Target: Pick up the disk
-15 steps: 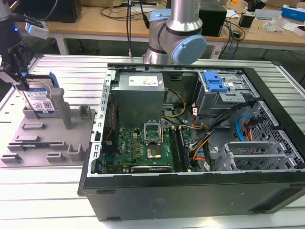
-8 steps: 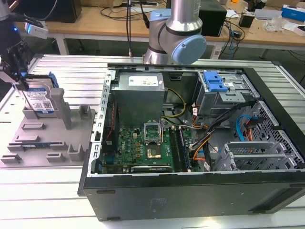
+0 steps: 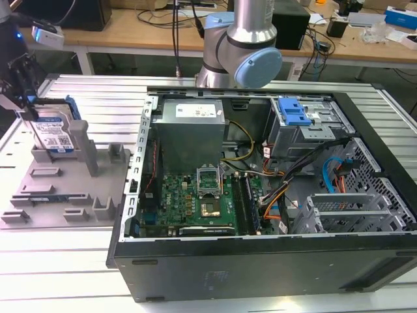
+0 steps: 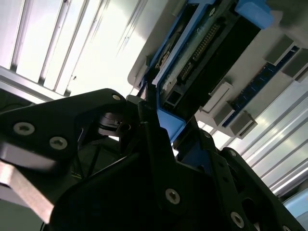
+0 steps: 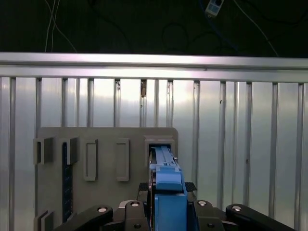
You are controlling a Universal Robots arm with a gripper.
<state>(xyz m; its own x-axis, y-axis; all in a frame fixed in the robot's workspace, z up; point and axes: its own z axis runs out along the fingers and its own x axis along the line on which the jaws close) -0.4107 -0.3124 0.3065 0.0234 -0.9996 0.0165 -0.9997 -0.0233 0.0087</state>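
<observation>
Your hand (image 3: 29,107) is at the top edge of the disk (image 3: 55,134), which stands upright on its edge in a slot of the grey tray (image 3: 65,195). In the exterior view the black fingers (image 3: 19,78) come down on both sides of the disk, and its blue-and-white label faces the camera just below your hand. In the first wrist view the blue rail of the disk (image 5: 166,192) sits between the two black fingers (image 5: 130,211) and runs away from your hand into the tray slot (image 5: 159,144). In the second wrist view the fingers (image 4: 154,144) lie against the blue rail (image 4: 168,122), so your hand looks clamped on the disk. The bottom of the disk is inside the slot. The tray lies on the ribbed metal surface (image 3: 65,274), just beside the open computer case (image 3: 273,195).
</observation>
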